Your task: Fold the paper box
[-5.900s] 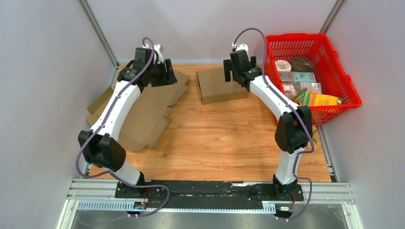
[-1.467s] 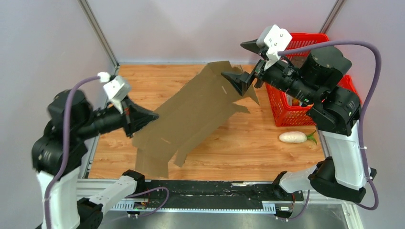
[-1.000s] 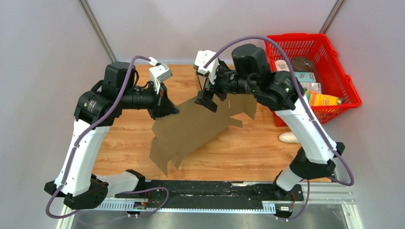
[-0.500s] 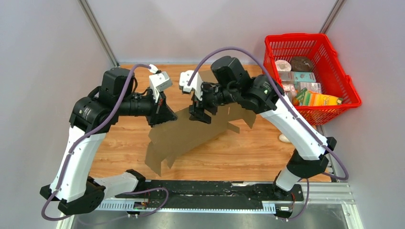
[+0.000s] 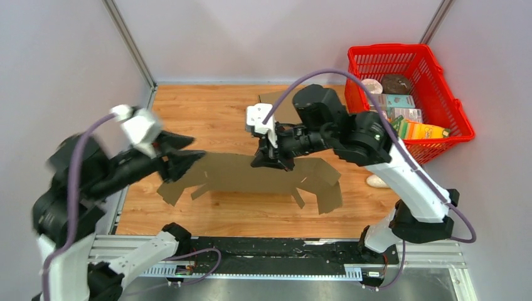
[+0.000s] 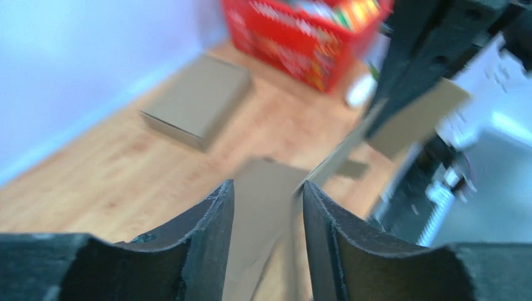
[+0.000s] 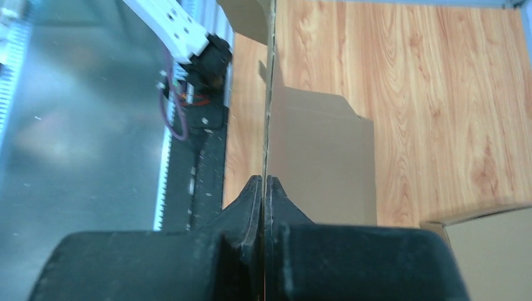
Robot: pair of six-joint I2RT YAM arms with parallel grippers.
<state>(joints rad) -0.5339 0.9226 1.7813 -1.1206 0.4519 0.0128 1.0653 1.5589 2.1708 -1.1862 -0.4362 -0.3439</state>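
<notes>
Flat brown cardboard box blank (image 5: 251, 179) hangs above the near-middle of the wooden table (image 5: 207, 106). Left gripper (image 6: 266, 188) stands narrowly parted around its left end; right gripper (image 7: 264, 179) pinches its far edge. Red plastic basket (image 5: 389, 47) sits far right

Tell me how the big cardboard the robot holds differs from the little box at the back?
The big cardboard is opened flat with loose flaps; the little box is folded into a block. The big cardboard is up in the air, pinched by the right pincer; the little box rests on the table. Both are plain brown cardboard.
</notes>
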